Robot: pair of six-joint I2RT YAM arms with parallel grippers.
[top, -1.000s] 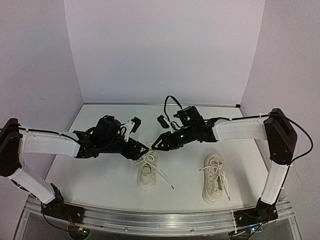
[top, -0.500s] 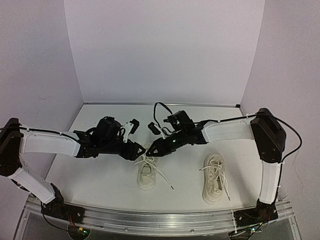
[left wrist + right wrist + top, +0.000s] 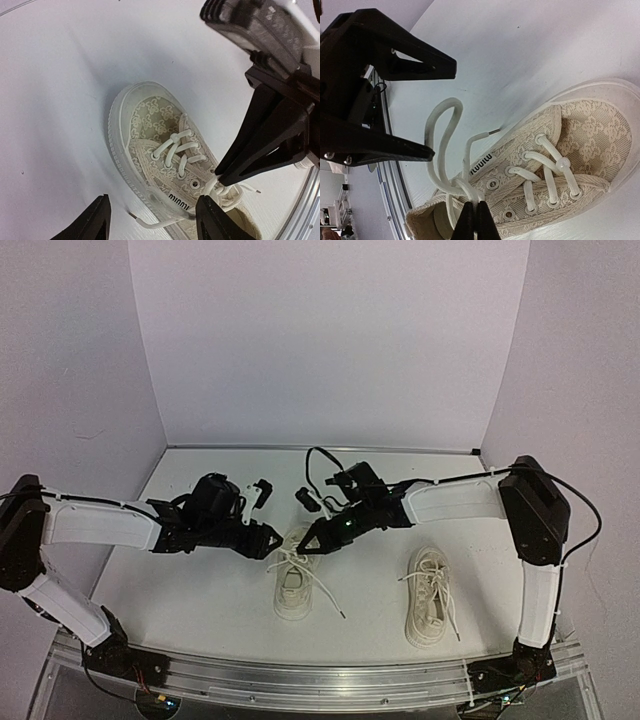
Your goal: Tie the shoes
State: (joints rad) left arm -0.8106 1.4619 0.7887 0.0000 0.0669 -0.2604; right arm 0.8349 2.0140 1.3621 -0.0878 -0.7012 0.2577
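Observation:
Two cream-white sneakers lie near the front of the table, the left shoe (image 3: 294,587) and the right shoe (image 3: 430,597). My right gripper (image 3: 309,544) is shut on the white laces (image 3: 465,187) of the left shoe (image 3: 555,165) just above its tongue; a lace loop (image 3: 438,131) stands up from the pinch. My left gripper (image 3: 272,544) is open just left of that shoe (image 3: 160,145), its fingers (image 3: 214,221) either side of the shoe's flank and holding nothing. One lace end (image 3: 150,223) trails on the table between them. The right shoe's laces lie loose.
The two gripper tips are close together over the left shoe's toe end; the right gripper (image 3: 272,130) fills the right of the left wrist view. White walls enclose the table on three sides. A metal rail (image 3: 320,680) runs along the near edge.
The right arm has swung left and down onto the left shoe's laces. The left gripper has drawn back a little to the left, away from the shoe.

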